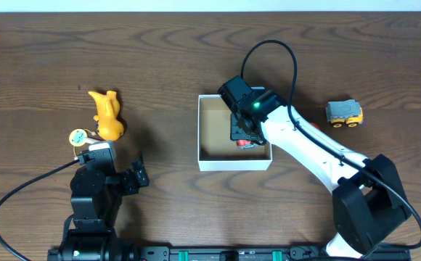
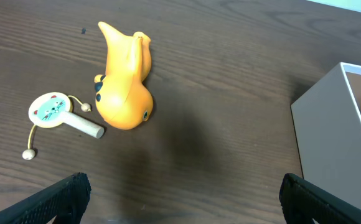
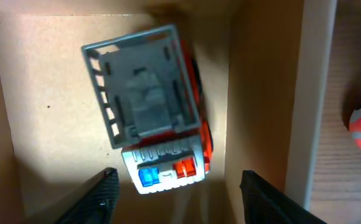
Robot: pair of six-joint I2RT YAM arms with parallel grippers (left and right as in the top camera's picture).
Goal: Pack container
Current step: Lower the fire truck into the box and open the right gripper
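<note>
Container (image 1: 234,162) mid-table, top open | right gripper (image 3: 179,179) down inside it, fingers spread, holding nothing | toy truck (image 3: 149,106) on its floor close to one wall, bare floor alongside | left gripper (image 2: 185,183) spread wide, empty, over bare table between duck (image 2: 126,81) and container edge

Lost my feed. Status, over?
Both open: left gripper by duck, right gripper over box. Inside: red truck. Outside: rattle, yellow truck. Nothing blocking.

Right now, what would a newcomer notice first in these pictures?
The right gripper hangs open inside the white container at the table's middle, over a red and grey toy truck on its floor. Left of the container lies a bright orange toy animal; right of it stands a small yellow and grey truck.
</note>
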